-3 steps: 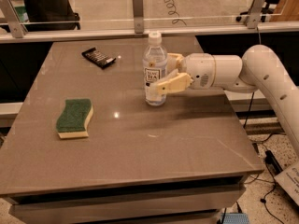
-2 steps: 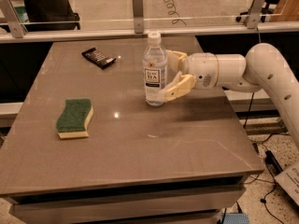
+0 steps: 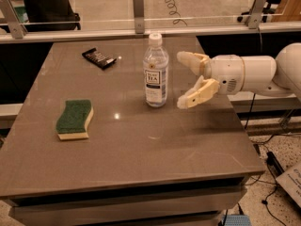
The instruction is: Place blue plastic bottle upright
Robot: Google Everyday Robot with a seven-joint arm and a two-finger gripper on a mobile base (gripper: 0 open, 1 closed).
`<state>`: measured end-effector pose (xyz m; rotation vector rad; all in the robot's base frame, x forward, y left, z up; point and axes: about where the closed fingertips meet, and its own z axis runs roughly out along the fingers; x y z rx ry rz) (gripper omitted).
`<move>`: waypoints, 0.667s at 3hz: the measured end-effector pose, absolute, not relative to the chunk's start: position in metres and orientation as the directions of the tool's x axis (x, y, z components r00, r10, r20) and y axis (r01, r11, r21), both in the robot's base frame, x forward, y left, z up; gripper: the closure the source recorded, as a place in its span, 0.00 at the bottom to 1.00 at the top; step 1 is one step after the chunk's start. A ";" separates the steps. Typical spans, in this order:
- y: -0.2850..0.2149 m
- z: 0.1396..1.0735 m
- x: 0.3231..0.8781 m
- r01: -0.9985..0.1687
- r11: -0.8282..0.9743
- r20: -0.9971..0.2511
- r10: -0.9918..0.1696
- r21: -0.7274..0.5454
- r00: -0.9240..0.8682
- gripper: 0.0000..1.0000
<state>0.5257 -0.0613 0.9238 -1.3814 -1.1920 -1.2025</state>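
Note:
The blue plastic bottle [image 3: 155, 71] stands upright on the grey table [image 3: 141, 140], near its middle back. It is clear and bluish with a white cap and a white label with dark lettering. My gripper [image 3: 182, 80] is just to the right of the bottle, apart from it. Its two cream fingers [image 3: 197, 93] are spread open and hold nothing. The white arm reaches in from the right edge.
A green sponge [image 3: 75, 118] with a yellow underside lies on the left of the table. A dark flat packet [image 3: 99, 58] lies at the back left. A glass barrier with metal posts [image 3: 138, 11] runs behind the table. Cables lie on the floor at the right.
My gripper has drawn back from the bottle to the right, fingers open wide. The bottle stays standing in the same spot.

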 end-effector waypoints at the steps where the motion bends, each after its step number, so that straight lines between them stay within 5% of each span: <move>1: -0.093 0.928 0.511 0.986 -0.167 0.993 0.111 -0.031 0.050 0.00; 2: -0.128 0.930 0.493 0.971 -0.233 0.993 0.096 -0.047 0.071 0.00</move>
